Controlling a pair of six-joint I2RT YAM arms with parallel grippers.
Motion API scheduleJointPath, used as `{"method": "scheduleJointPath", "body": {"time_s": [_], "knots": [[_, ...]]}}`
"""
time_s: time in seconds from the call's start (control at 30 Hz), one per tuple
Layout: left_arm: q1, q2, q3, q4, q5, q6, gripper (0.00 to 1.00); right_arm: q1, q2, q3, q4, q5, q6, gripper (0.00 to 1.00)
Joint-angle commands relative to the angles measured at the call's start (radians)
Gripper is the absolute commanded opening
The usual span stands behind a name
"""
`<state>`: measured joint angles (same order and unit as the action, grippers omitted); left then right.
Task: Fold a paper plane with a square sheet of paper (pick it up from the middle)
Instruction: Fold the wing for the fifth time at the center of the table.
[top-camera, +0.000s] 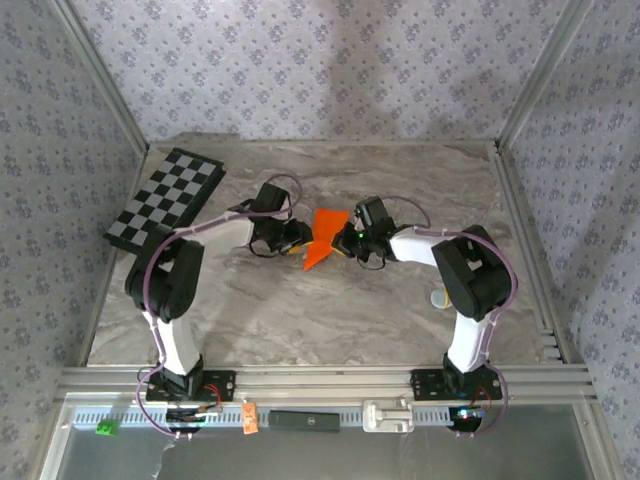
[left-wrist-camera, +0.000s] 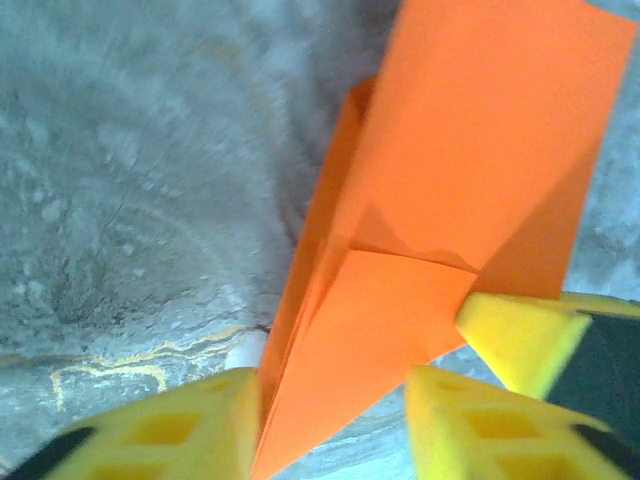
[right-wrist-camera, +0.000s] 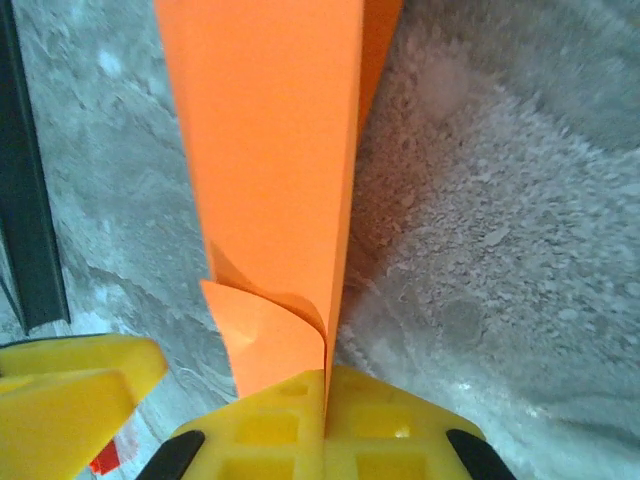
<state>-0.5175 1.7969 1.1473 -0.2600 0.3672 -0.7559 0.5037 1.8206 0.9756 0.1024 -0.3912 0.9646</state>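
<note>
My right gripper (right-wrist-camera: 325, 405) is pressed together on the paper (top-camera: 325, 238). It pinches a folded edge in the seam between the two yellow fingers, bottom centre of the right wrist view. From there the paper runs up as a long orange strip to the top of the frame, over the counter (top-camera: 400, 310). A small curled flap sits low on its left side, just above my fingers. Another yellow finger pokes in at bottom left, apart from the paper. There's a dark strip along the left edge, can't tell what.

My left gripper (left-wrist-camera: 330, 430) is spread, with one yellow finger at bottom left and the other at bottom right of the left wrist view. The paper's narrow end comes down into the gap between them. Its left edge is touching or just beside the bottom-left finger, can't tell which. The bottom-right finger is apart from it. A yellow pad with black behind it comes in at the right edge and meets the paper's lower right side.

In the top view the paper is near frame centre, a creased pointed shape with its tip toward lower left and its wide end toward upper right. The left gripper is just left of it and the right gripper just right, both arms bent inward. Can't tell whether the paper touches the counter. The checkerboard (top-camera: 165, 200) is at upper left, well apart.
</note>
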Motion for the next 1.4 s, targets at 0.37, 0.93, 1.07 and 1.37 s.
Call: {"method": "scheduleJointPath", "body": {"time_s": [0.37,0.93,1.07,1.37], "knots": [[-0.212,-0.15,-0.196,0.313,-0.25,0.593,0.74,-0.018,-0.151,-0.017,-0.182,0.124,0.151,0.02],[-0.277,0.002,-0.175,0.451,-0.242,1.087,0.51,-0.05,-0.155,-0.018,-0.21,0.069,0.239,0.02],[-0.277,0.025,-0.172,0.476,-0.25,1.113,0.44,-0.053,-0.156,-0.021,-0.214,0.062,0.244,0.02],[-0.26,0.058,-0.167,0.493,-0.226,1.076,0.29,-0.053,-0.14,-0.017,-0.214,0.026,0.262,0.05]]}}
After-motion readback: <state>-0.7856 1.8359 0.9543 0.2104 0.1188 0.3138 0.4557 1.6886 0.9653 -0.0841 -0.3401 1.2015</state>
